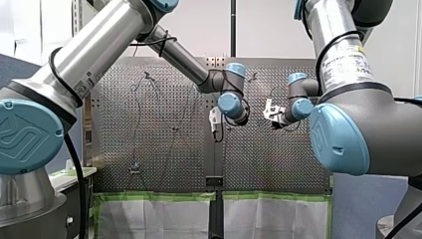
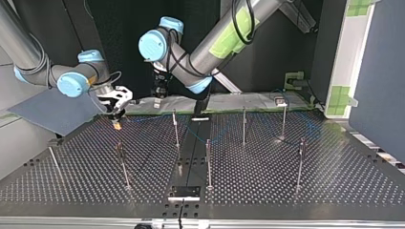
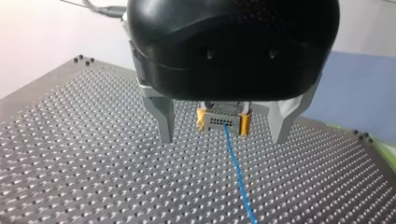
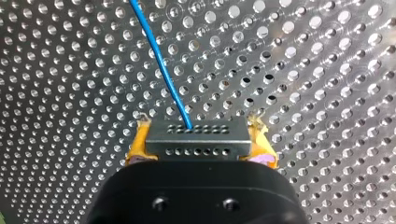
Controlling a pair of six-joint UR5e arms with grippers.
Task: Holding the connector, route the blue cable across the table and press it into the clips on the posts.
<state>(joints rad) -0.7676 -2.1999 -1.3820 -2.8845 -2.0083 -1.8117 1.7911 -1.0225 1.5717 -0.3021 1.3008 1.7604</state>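
Clamping the connector [image 4: 196, 140] are my right jaws, their yellow pads [image 4: 136, 148] pressed on its two ends, so the hold the task asks for is made. I hold it over the counter [image 4: 308, 70]; whether it touches I cannot tell. From the connector's holed face the cable [image 4: 161, 70] runs off over the counter.

A little way from the connector my left jaws stand apart, their metal fingers [image 3: 164, 119] wide and holding nothing. Through their gap I look straight at the connector, with the cable trailing from it toward me.

Farther from the connector stand the posts [image 2: 208, 162], the closest of them near it and the rest well apart from it across the counter. Out there the cable shows only faintly, running from post to post and on toward the connector. I cannot tell whether any clip has it, as the clips are too small to make out.

My judgement is that the grasp and much of the routing are done. Only the last of the routing is left: carrying the connector past the posts nearest it and pressing the cable into their clips.
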